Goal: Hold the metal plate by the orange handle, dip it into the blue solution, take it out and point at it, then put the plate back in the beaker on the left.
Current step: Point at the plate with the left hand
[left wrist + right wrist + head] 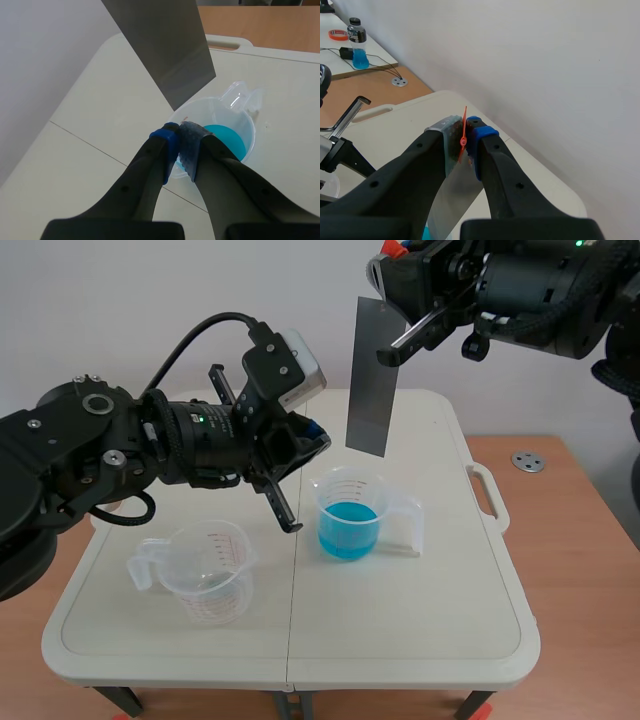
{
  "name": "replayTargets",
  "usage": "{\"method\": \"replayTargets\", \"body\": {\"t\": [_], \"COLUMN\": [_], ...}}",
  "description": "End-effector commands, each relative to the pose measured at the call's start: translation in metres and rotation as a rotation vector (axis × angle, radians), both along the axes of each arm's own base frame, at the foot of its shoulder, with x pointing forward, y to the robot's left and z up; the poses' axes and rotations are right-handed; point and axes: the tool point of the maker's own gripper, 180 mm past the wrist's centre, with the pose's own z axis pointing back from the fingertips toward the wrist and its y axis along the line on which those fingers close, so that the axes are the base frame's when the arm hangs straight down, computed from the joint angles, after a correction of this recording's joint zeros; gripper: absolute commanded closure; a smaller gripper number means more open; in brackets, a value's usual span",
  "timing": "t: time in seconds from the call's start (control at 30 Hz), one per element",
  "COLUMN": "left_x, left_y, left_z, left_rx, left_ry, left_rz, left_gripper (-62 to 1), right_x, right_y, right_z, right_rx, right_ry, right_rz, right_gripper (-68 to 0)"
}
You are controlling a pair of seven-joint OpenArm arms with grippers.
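Plate (371,375) hung over blue beaker (327,502), orange handle (465,117) clamped in right gripper (463,132); left gripper (181,132) closed, empty, pointing at plate.

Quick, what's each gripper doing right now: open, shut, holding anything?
Left gripper: shut on nothing, pointed toward the plate.
Right gripper: shut on the plate, holding it up.

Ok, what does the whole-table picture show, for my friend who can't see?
The right gripper holds a grey metal plate upright above a beaker of blue solution on a white table. The left gripper, shut, hangs beside that beaker; an empty clear beaker stands further left.
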Motion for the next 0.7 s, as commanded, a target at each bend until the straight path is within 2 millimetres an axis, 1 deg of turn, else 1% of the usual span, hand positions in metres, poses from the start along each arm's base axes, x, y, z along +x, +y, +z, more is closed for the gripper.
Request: {"method": "replayTargets", "body": {"t": [0.0, 0.2, 0.43, 0.67], "left_x": [0.0022, 0.0023, 0.0033, 0.0035], "left_y": [-0.0038, -0.0034, 0.0002, 0.0006], "left_z": [0.0103, 0.0094, 0.0017, 0.0012], "left_rx": [-0.019, -0.017, -0.008, -0.007], "left_ry": [-0.023, -0.021, -0.003, -0.002], "left_rz": [-0.001, 0.001, 0.01, 0.011], "left_gripper": [-1.7, -1.7, -1.7, -1.7], "right_x": [-0.0011, -0.0013, -0.0013, -0.0014], "right_y": [0.0009, 0.0011, 0.0011, 0.0012], "right_z": [0.0151, 0.0156, 0.0156, 0.0159], "right_rx": [0.016, 0.019, 0.019, 0.022], "right_ry": [-0.044, -0.044, -0.044, -0.044], "right_rz": [0.014, 0.016, 0.016, 0.017], "right_gripper": [-1.3, -1.3, -1.3, -1.3]}}
